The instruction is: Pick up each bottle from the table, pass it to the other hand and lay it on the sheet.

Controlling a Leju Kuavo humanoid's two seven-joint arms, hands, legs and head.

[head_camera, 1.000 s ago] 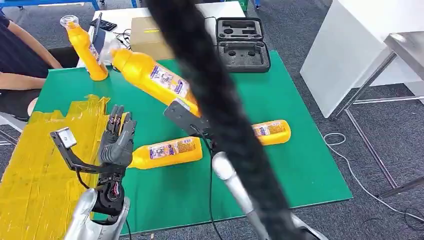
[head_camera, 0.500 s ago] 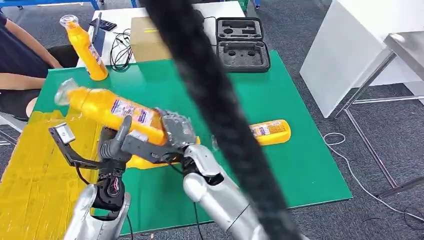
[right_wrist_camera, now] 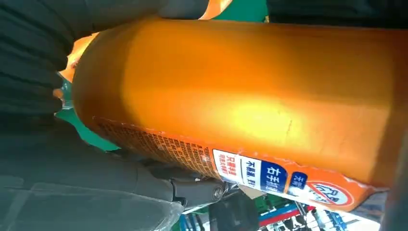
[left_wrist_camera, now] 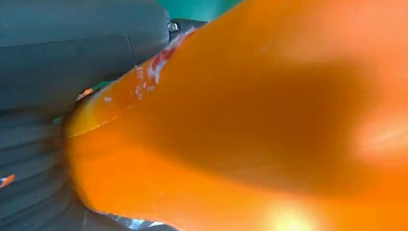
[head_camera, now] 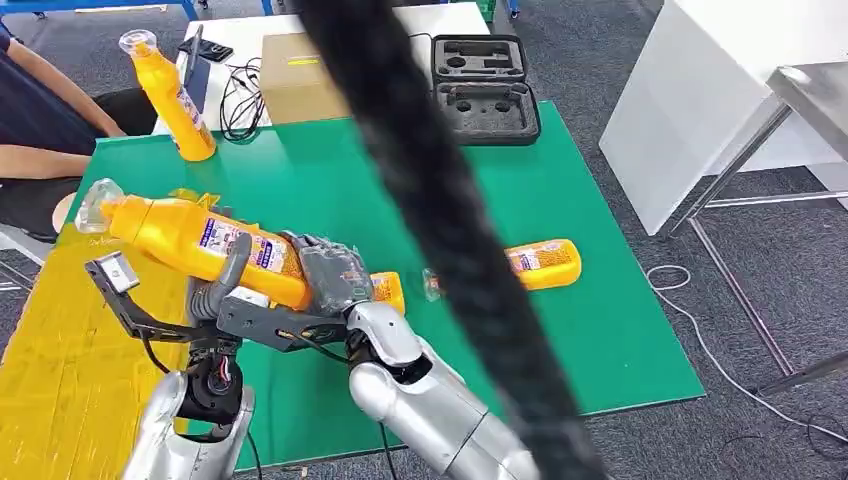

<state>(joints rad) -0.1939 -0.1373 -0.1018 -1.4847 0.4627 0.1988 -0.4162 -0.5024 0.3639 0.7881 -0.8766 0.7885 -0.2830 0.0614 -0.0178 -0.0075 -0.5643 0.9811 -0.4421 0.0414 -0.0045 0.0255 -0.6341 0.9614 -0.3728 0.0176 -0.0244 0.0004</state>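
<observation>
Nearest the body, both silver arms rise to one orange bottle [head_camera: 200, 240], carried tilted above the left part of the bench [head_camera: 600, 330], its clear cap over the yellow sheet [head_camera: 60, 360]. The right robot hand [head_camera: 330, 275] is wrapped around the bottle's base end; in the right wrist view its dark fingers [right_wrist_camera: 33, 62] curl over the orange body. The left robot hand [head_camera: 228, 290] is at the bottle's middle, its thumb up across the label, and the left wrist view has the orange body pressed against that hand's grey cover. Whether the left fingers are fully clamped I cannot tell.

This looks like the handover itself, and the risk lies there. If the right robot hand lets go before the left has a firm hold, the smooth, round bottle could slip or swing down at the base end and fall onto the green mat instead of the sheet. It could also strike the second bottle [head_camera: 385, 290] lying just beyond the hands and set it rolling.

Farther right, a third bottle [head_camera: 540, 265] lies on the mat, well apart. At the far left corner a fourth bottle [head_camera: 178, 100] stands upright, near a seated person [head_camera: 30, 110]. Beyond are a cardboard box [head_camera: 295, 75] and an open black foam case [head_camera: 485, 90].
</observation>
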